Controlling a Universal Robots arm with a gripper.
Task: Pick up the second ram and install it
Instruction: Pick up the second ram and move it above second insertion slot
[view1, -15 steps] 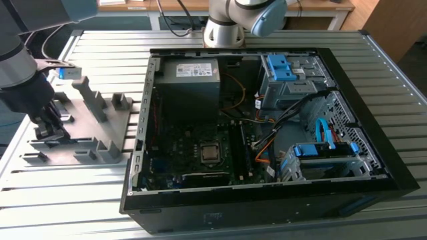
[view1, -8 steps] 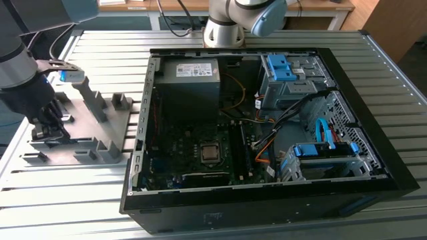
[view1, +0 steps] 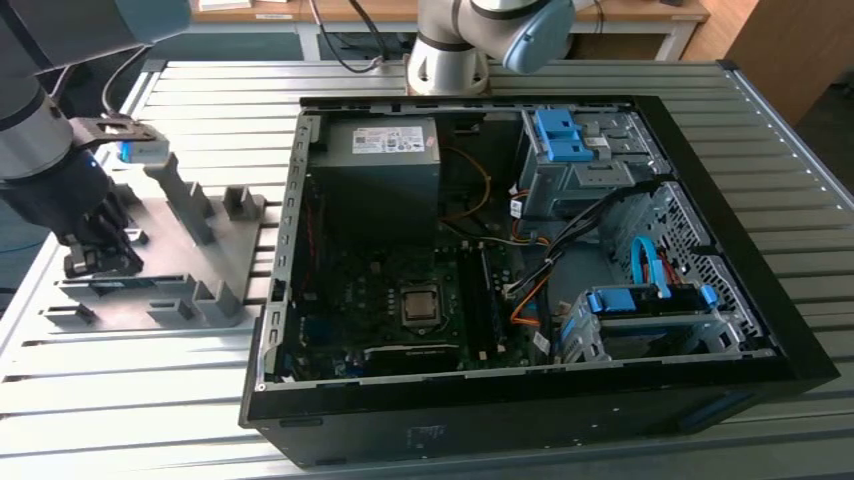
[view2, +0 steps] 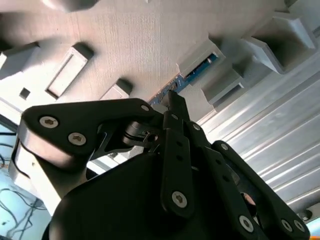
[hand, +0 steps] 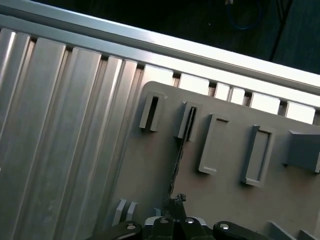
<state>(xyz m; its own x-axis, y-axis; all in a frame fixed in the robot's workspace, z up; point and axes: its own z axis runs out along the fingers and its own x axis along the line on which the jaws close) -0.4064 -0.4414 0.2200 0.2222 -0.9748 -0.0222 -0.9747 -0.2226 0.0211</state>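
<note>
Pincer (view2: 172, 100) clamped on second ram (view2: 197, 70) (edge-up in grey holder (view2: 130, 40) slot).

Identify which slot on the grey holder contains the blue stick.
The slot nearest the claw: the second ram stands in it; the other slots look empty.

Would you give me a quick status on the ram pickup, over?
End effector shut on the ram stick at the grey holder. Stick on edge in its slot, not lifted out. Nothing blocking it; computer case open alongside.

Exterior view high, oblique over table (view1: 801, 200); both wrist views close above holder plate (hand: 225, 200) (view2: 130, 45).
</note>
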